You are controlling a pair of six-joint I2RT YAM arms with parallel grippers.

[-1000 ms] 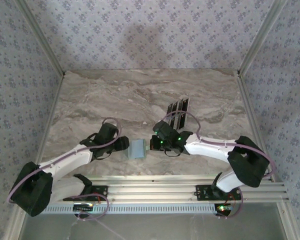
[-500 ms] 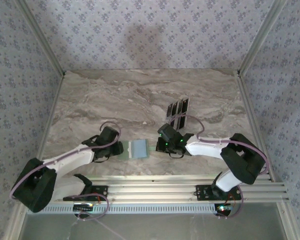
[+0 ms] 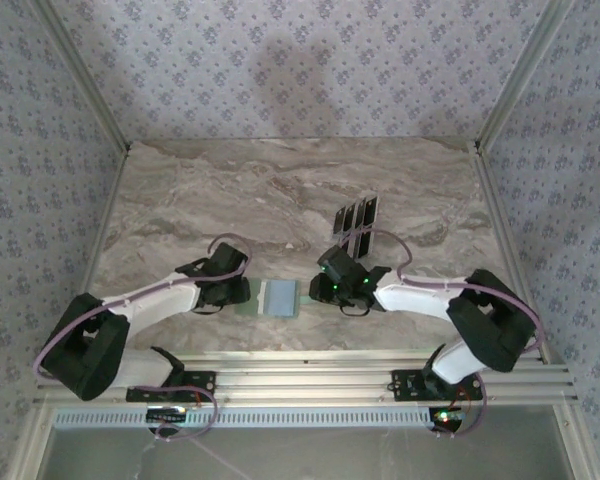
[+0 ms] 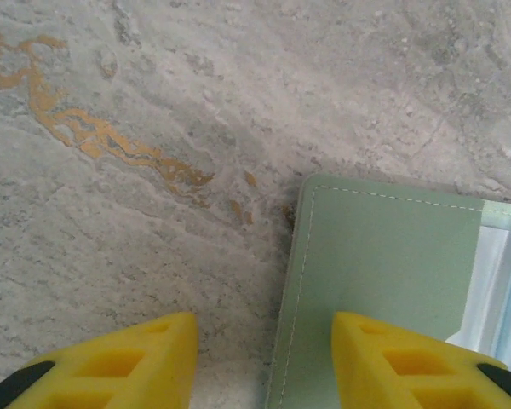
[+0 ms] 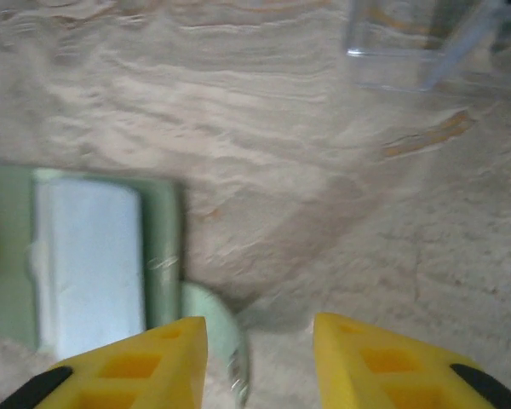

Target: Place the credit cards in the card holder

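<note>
Top external view: a table (image 3: 280, 190) of grey-beige marble pattern with wavy veins stands between walls (image 3: 300, 60) papered in small blue flowers. Two white arms with black joints, the left arm (image 3: 150, 305) and the right arm (image 3: 420, 297), bend inward from the near edge.

Between their tips lies the holder (image 3: 277, 298), a flat sage-green rectangle with a pale blue-grey panel on top, resting on the table near the front. The cards (image 3: 357, 225), thin, dark, glossy strips in close rows, sit farther back and right of centre, apart from the holder.

The left gripper (image 3: 246, 293) is at the holder's left edge, and the right gripper (image 3: 310, 292) is just beside its right edge.

In the left wrist view the holder is matte green, with pale stitching following a rounded corner and a shiny clear window at the far side. The blocky yellow fingers (image 4: 128, 362), moulded with square recesses, stand apart. One is over bare marble, the other over the green face, and nothing is clamped.

The right wrist view is blurred. Its yellow fingers (image 5: 392, 358) are also apart and hold nothing, with a rounded green flap by the left one. A clear plastic piece (image 5: 409, 51) sits beyond.
</note>
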